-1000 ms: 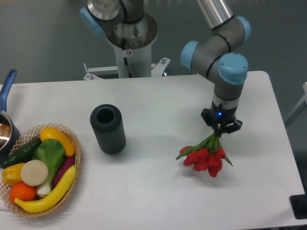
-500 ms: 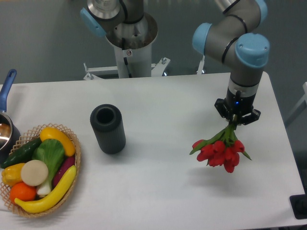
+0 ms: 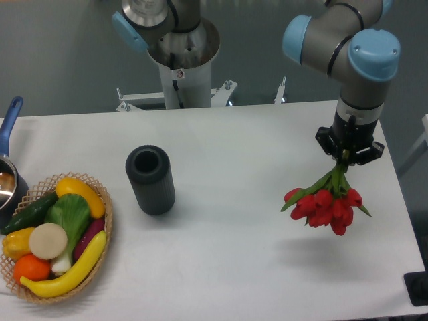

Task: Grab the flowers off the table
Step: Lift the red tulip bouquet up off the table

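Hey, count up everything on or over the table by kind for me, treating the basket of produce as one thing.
Flowers, held in the gripper: 1
Dark cylinder vase: 1
Wicker basket of produce: 1
Pot with blue handle: 1
Total: 4

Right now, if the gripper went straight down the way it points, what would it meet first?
Apart from the flowers it holds, the gripper would likely first meet bare white table, near their shadow; depth is unclear.

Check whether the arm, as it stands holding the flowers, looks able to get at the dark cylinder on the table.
Probably not for grasping: the end effector is shut on the flowers. The path itself looks free, since only bare table lies between it and the dark cylinder.
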